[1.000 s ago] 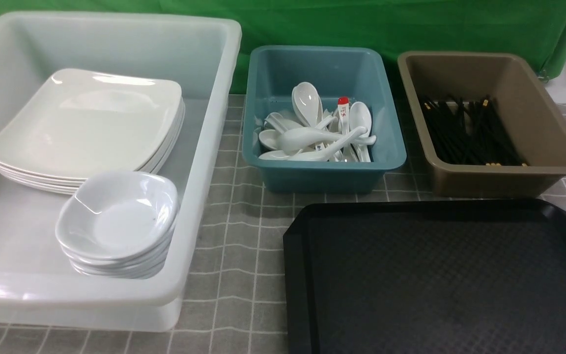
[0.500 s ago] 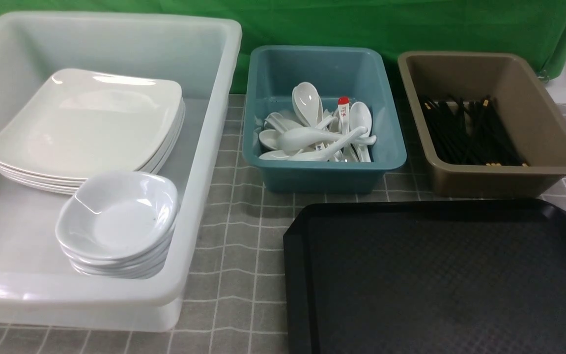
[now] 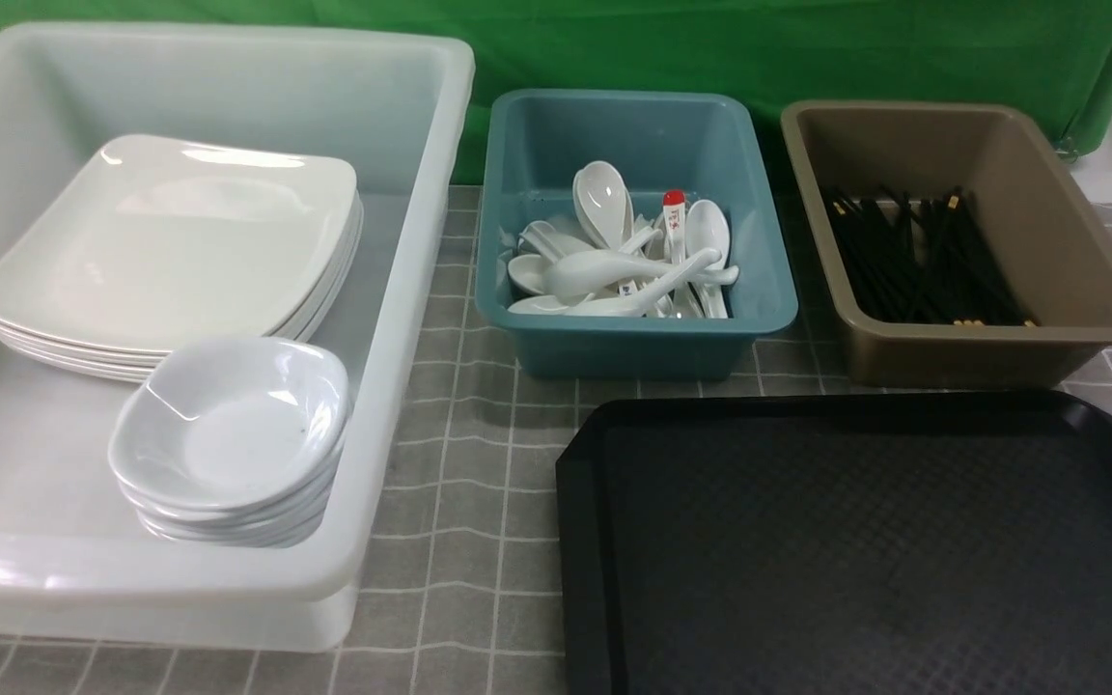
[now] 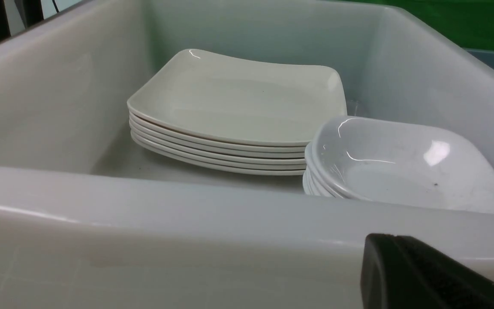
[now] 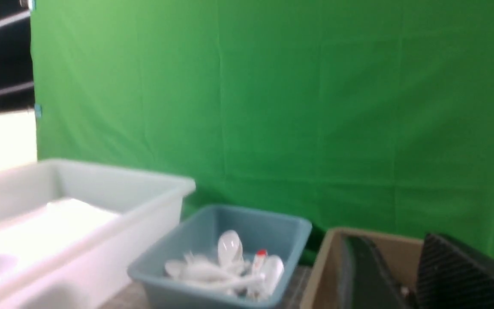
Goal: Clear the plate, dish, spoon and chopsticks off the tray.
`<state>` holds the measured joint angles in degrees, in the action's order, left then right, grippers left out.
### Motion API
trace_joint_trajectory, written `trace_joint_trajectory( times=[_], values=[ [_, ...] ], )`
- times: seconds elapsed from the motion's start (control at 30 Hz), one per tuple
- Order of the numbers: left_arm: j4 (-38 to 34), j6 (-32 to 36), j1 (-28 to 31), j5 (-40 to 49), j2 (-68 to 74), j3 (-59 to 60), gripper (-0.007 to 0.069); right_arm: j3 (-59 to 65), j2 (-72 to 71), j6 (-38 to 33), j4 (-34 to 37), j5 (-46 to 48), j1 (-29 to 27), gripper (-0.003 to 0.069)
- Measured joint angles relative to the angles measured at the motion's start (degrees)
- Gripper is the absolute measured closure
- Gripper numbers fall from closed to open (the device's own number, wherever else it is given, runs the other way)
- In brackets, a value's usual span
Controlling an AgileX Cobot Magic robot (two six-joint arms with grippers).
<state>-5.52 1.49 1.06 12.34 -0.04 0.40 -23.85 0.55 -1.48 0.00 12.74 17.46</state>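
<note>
The black tray point(image 3: 855, 541) lies at the front right with nothing on its textured surface. Large white plates point(image 3: 170, 241) point(image 4: 238, 98) are stacked in the white tub point(image 3: 402, 290). A stack of small deep dishes point(image 3: 228, 425) point(image 4: 401, 167) sits beside them. White spoons point(image 3: 614, 265) point(image 5: 225, 266) lie in the teal tub point(image 3: 768, 309), and black chopsticks point(image 3: 913, 261) in the brown tub point(image 3: 1097, 319). My left gripper point(image 4: 384, 238) is shut and empty outside the white tub's near wall. My right gripper point(image 5: 395, 240) is open and holds nothing, on the near side of the brown tub.
A grey checked cloth point(image 3: 479, 454) covers the table between the tubs and the tray. A green backdrop point(image 3: 710, 48) hangs behind the tubs. One red-tipped spoon point(image 3: 675, 208) stands among the white ones. Only the tip of my left gripper shows in the front view.
</note>
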Motion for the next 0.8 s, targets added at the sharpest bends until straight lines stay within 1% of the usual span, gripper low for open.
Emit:
trace_joint_trajectory(
  times=[0.07, 0.1, 0.13, 0.17, 0.23, 0.27, 0.33, 0.37, 0.4, 0.47, 0.6, 0.8],
  values=[
    [0.00, 0.00, 0.00, 0.00, 0.00, 0.00, 0.0620, 2.21, -0.55, -0.41, 0.00, 0.86, -3.19, 0.0422],
    [0.00, 0.00, 0.00, 0.00, 0.00, 0.00, 0.0620, 2.54, -0.55, -0.44, 0.00, 0.84, -3.65, 0.0422],
    [0.00, 0.00, 0.00, 0.00, 0.00, 0.00, 0.0620, 4.01, -0.58, -0.73, 0.00, 1.04, -5.63, 0.0422],
    [0.00, 0.00, 0.05, 0.00, 0.00, 0.00, 0.0620, 7.96, -0.58, -1.10, 0.00, 1.23, -10.10, 0.0422],
    [0.00, 0.00, 0.06, 0.00, 0.00, 0.00, 0.0620, 10.52, -0.55, -1.15, 0.00, 1.40, -12.93, 0.0422],
    [0.00, 0.00, 0.06, 0.00, 0.00, 0.00, 0.0620, 15.42, -0.53, -1.15, 0.00, 1.59, -16.46, 0.0422],
    [0.00, 0.00, 0.06, 0.00, 0.00, 0.00, 0.0620, 20.91, -0.53, -1.09, 0.00, 2.06, -20.14, 0.0422],
    [0.00, 0.00, 0.06, 0.00, 0.00, 0.00, 0.0620, 21.37, -0.53, -1.09, 0.00, 2.06, -20.45, 0.0422],
    [0.00, 0.00, 0.06, 0.02, 0.00, 0.00, 0.0620, 23.68, -0.53, -1.09, 0.00, 3.06, -22.32, 0.0422],
    [0.00, 0.00, 0.06, 0.07, -0.06, 0.00, 0.0620, 24.28, -0.53, -1.55, 0.00, 2.63, -23.27, 0.0422],
    [0.00, 0.00, 0.06, 0.06, -0.06, 0.00, 0.0620, 24.28, -0.53, -2.30, 0.00, 2.21, -23.27, 0.0421],
    [0.22, 0.00, 0.06, 0.06, -0.06, 0.00, 0.0620, 24.28, -0.53, -1.31, 0.00, 2.08, -23.27, 0.0421]
  ],
)
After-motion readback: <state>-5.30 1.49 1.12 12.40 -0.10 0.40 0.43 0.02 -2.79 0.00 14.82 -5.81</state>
